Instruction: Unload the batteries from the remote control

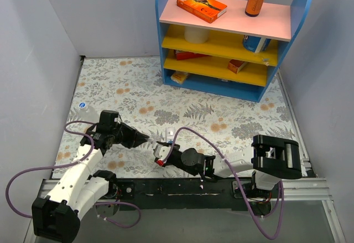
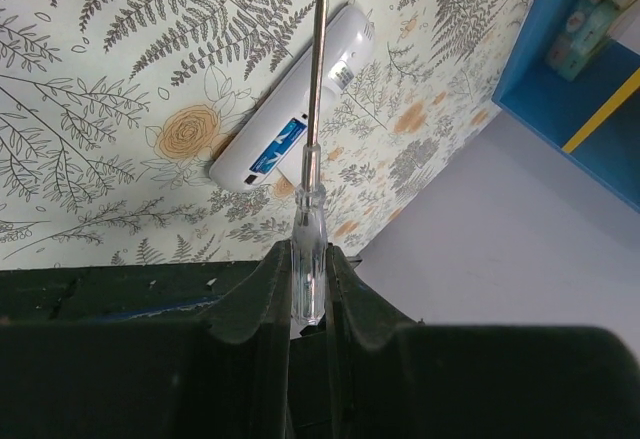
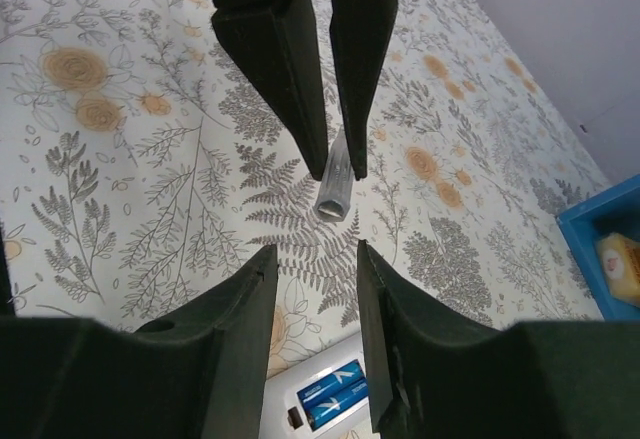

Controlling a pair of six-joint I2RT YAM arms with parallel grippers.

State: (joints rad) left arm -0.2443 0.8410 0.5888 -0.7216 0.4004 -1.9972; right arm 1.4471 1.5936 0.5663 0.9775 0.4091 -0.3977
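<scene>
The white remote control (image 2: 318, 89) lies on the floral mat with its slot open and the two blue batteries (image 2: 278, 145) still in it. My left gripper (image 2: 308, 255) is shut on a clear-handled screwdriver (image 2: 309, 259), whose metal shaft passes over the remote. My right gripper (image 3: 315, 254) is open and hovers over the remote (image 3: 295, 399), with the batteries (image 3: 335, 395) showing between its fingers. In the top view both grippers, left (image 1: 145, 139) and right (image 1: 165, 153), meet at the remote (image 1: 161, 150), which is mostly hidden. No cover is visible.
A blue shelf unit (image 1: 221, 85) with boxes and a bottle stands at the back right. Grey walls close the mat on the left, back and right. Purple cables (image 1: 33, 171) loop by the arm bases.
</scene>
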